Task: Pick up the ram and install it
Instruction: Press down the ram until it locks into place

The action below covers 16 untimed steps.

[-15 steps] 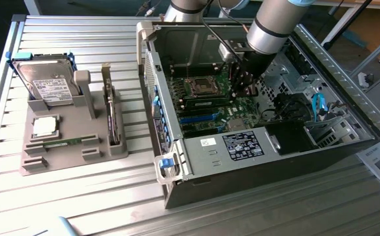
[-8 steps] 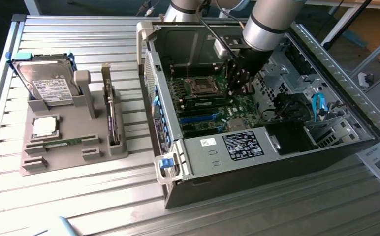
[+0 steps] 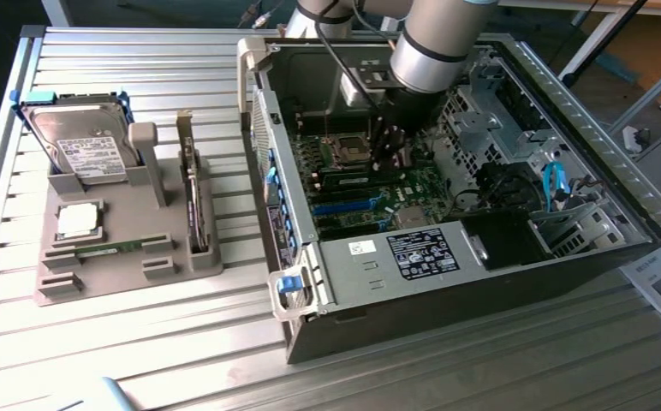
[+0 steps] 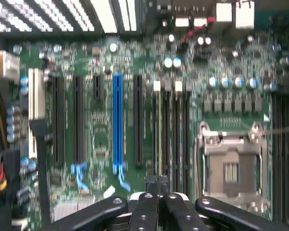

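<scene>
A long thin green ram stick (image 3: 114,248) lies on edge in a slot of the grey holder (image 3: 68,287), at the exterior view's left, outside the computer case. My gripper (image 3: 392,169) reaches down inside the open case (image 3: 307,295), far from that stick. Its black fingers stand close together, shut, just above the motherboard. In the wrist view the gripper (image 4: 159,195) hovers over the row of black memory slots (image 4: 171,134), next to the silver processor socket (image 4: 231,168). I cannot tell whether anything thin sits between the fingertips.
The grey holder also carries a hard drive (image 3: 80,145), a square silver processor chip (image 3: 80,221) and an upright card (image 3: 199,210). Inside the case are a blue expansion slot (image 4: 117,125), black slots beside it, cables (image 3: 553,184) and a drive cage (image 3: 479,111).
</scene>
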Tool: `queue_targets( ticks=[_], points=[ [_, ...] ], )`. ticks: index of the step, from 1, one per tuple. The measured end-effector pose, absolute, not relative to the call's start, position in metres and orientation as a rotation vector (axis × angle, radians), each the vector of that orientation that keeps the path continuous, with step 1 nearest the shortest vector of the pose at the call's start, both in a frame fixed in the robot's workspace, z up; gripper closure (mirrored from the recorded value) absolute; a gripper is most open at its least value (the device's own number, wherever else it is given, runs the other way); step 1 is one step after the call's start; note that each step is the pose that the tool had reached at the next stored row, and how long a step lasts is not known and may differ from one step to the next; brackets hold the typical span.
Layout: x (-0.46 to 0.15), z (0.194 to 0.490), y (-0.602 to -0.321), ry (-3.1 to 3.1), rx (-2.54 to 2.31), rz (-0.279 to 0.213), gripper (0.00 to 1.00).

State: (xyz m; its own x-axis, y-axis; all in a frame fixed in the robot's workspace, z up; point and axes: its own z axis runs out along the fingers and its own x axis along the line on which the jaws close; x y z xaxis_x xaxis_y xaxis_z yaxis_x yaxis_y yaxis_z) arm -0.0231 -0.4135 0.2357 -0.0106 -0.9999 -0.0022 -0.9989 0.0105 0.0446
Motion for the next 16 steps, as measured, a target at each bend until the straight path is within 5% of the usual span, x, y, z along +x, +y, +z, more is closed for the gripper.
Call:
queue_targets(
  ticks=[16],
  points=[
    [-0.037,0.228,-0.414,-2.212,2.188,-0.052,0.9]
  ],
)
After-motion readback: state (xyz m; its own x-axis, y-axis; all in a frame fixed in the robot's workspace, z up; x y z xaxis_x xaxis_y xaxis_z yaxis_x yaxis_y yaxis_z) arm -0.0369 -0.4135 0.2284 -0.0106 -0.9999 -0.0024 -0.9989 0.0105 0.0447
